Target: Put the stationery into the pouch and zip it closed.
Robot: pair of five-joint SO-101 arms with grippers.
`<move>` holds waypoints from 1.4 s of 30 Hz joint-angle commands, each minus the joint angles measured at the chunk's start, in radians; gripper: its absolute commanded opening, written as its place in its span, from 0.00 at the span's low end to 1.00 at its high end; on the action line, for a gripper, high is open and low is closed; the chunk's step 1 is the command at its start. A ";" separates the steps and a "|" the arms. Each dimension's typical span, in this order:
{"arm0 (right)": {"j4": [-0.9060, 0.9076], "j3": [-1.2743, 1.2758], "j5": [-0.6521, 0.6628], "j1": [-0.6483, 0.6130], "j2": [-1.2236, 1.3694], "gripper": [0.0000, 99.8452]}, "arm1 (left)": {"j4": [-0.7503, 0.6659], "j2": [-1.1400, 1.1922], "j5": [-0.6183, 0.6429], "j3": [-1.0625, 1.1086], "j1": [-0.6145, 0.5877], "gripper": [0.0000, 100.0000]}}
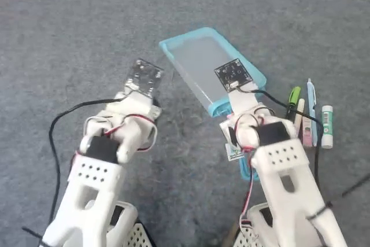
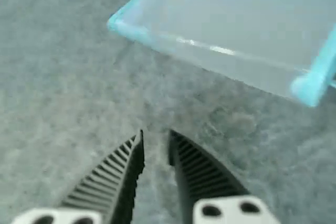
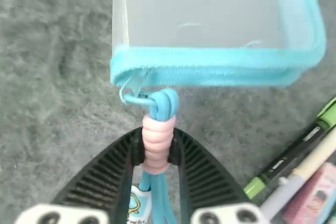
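At the left, over the grey worktop (image 1: pixel 58 44), the left gripper (image 2: pixel 155 137) is hanging empty, jaws only narrowly parted, just beside the clear, blue-edged pouch (image 1: pixel 199 62). Further right, the right gripper (image 3: pixel 156 134) is pinching the pouch's pink-sleeved zipper cord (image 3: pixel 164 103); soft and limp, it is likely offering the best hold. Light, slick pens (image 1: pixel 303 114) are lying rightmost.

Grey table (image 1: pixel 69 44) with a pouch (image 1: pixel 199 65) and a cluster of stationery.
The top is covered in grey, carpet-like fabric. The clear, blue-edged pouch lies flat and slantwise, right of the middle. Near its nearer end, toward the table's right edge, a green marker (image 1: pixel 294 98), a cream pen (image 1: pixel 299 118), a blue pen (image 1: pixel 311 99), a pink eraser (image 1: pixel 307 135) and a white glue stick (image 1: pixel 328 125) lie close together, side by side.
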 commanded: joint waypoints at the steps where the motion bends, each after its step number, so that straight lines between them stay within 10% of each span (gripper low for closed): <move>1: 0.048 -0.046 0.069 -0.008 -0.127 0.01 | -0.028 0.003 0.068 -0.070 0.066 0.14; 16: 0.145 -0.284 0.025 -0.263 -0.041 0.01 | -0.041 0.002 0.130 -0.082 0.097 0.26; 42: 0.421 -0.760 0.029 -0.213 0.314 0.01 | 0.127 -0.284 0.084 -0.030 0.098 0.26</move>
